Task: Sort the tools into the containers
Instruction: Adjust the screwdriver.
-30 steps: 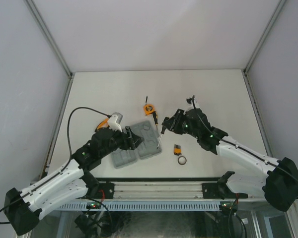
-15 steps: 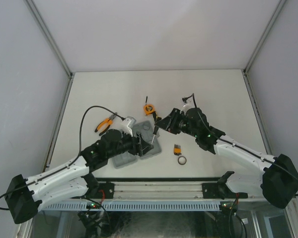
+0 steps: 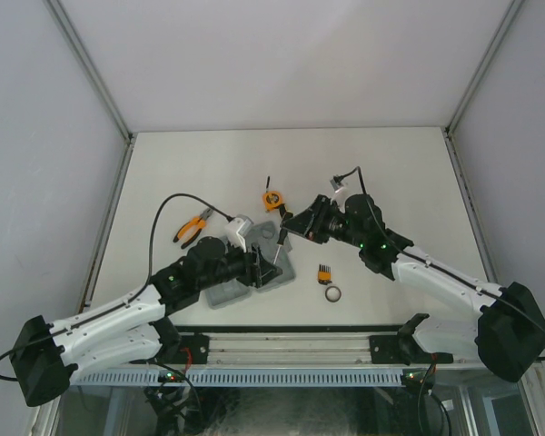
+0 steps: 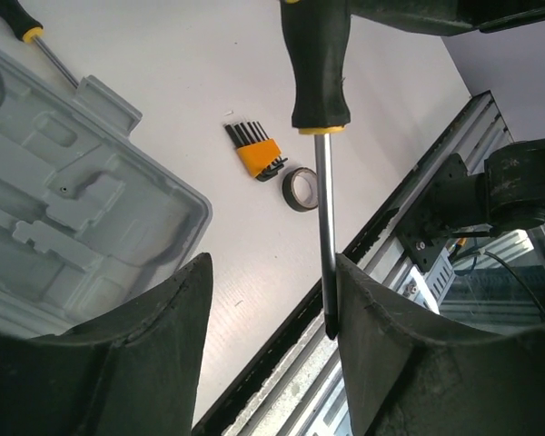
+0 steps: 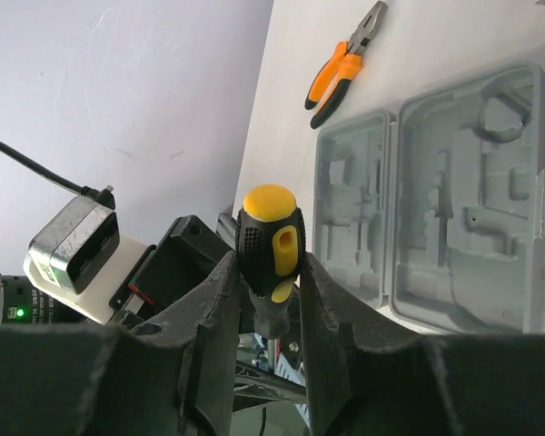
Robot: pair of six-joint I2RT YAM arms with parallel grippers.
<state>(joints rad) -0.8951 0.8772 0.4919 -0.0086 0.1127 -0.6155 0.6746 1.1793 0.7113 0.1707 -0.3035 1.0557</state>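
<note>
Nearest the arm bases, the small dark ring (image 3: pixel 333 293) is lying flat on the surface (image 3: pixel 391 182). The black-and-orange hex key set (image 3: pixel 323 271) is lying just beyond the ring, near it but not touching.

To their left, the grey tool case (image 4: pixel 73 200) is lying open. Both halves are resting flat and the moulded recesses are facing up.

The left hand (image 3: pixel 262 265) is hovering over the near right part of the case. Its fingers (image 4: pixel 145 345) are standing spread and are gripping nothing.

The shaft of a screwdriver (image 5: pixel 271 227) is hanging down between those fingers, close against one of them. Whether shaft and finger are touching cannot be told.

The right hand (image 5: pixel 268 263) is reaching in from the far right. It is pinching this screwdriver by its black-and-yellow handle, one finger on each side. The tool is being held clear of the surface, tip down over the case.

Beyond the case's far left corner, the orange-handled pliers (image 3: pixel 191 227) are lying on the surface, well apart from both hands.

Farther back, past the case's far edge, the round orange tape measure (image 3: pixel 271 201) is resting on the surface. A second screwdriver (image 4: pixel 9 13) is lying on the surface just beyond the case's latch side.
</note>
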